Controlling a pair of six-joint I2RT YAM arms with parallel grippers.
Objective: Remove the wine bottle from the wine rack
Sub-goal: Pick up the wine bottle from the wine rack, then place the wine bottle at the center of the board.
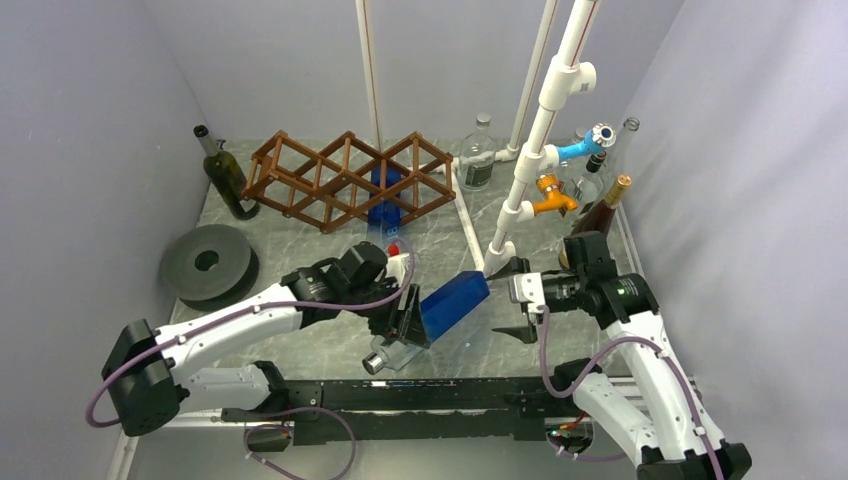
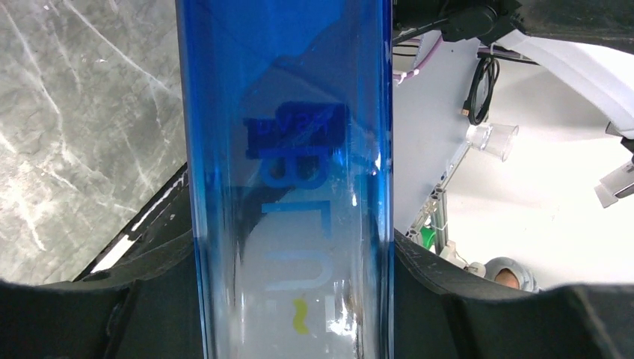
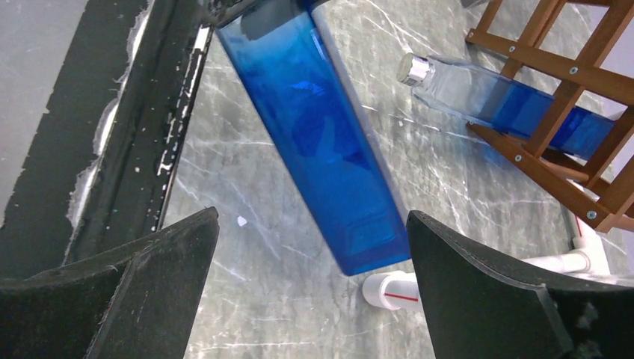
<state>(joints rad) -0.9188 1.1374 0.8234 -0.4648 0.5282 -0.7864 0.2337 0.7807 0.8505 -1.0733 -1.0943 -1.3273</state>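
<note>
from above: the left gripper [image 1: 408, 322] is closed partway around a square blue bottle [image 1: 455, 303], gripping it near the neck end. the bottle is well clear of the wooden wine rack [image 1: 345, 180] at the back of the table [image 1: 290, 245]. the bottle's long axis slants, with the cap toward the near edge and the base pointing at the right gripper [image 1: 508, 300], whose jaws stand wide and hold nothing. a second bottle [image 1: 385, 195] lies in the rack.

left wrist view: the blue bottle [image 2: 291, 187] fills the gap between both fingers [image 2: 97, 314].

right wrist view: the blue bottle [image 3: 321, 142] lies just ahead, with its base end toward the spread fingers [image 3: 149, 292]. the right arm is the nearer one to that end.
</note>
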